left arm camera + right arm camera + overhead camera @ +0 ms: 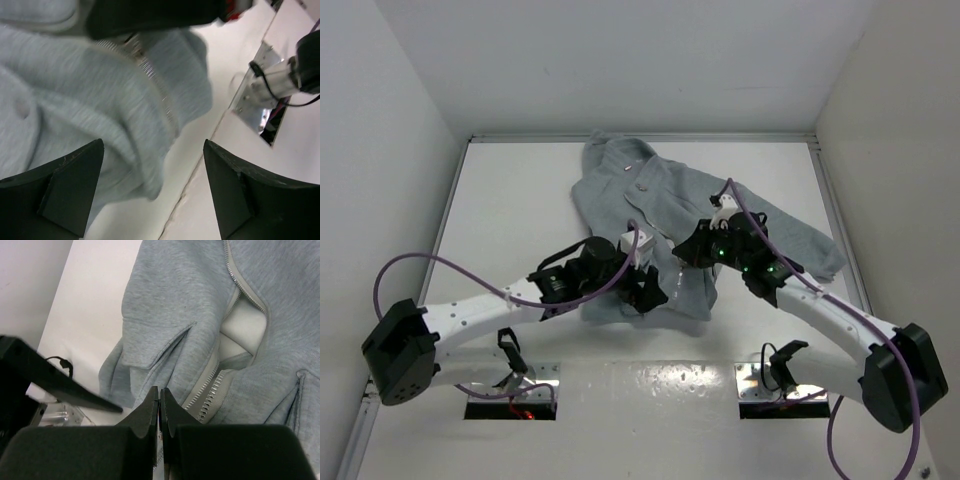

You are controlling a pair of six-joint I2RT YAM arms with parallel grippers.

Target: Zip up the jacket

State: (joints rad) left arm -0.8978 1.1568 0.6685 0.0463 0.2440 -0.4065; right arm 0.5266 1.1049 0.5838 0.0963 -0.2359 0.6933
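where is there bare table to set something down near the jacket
Widest bare table lies left of the jacket, up to the wall. A smaller patch sits behind its right sleeve, at the far right corner. Crowded: the jacket's near hem, where the left arm and right arm meet.

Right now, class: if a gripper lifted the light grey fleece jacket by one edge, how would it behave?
Probably floppy: the light grey fleece jacket lies in soft folds, so it should sag. Pushed, it would likely bunch, as its rumpled hem suggests. The zipper teeth look stiffest.
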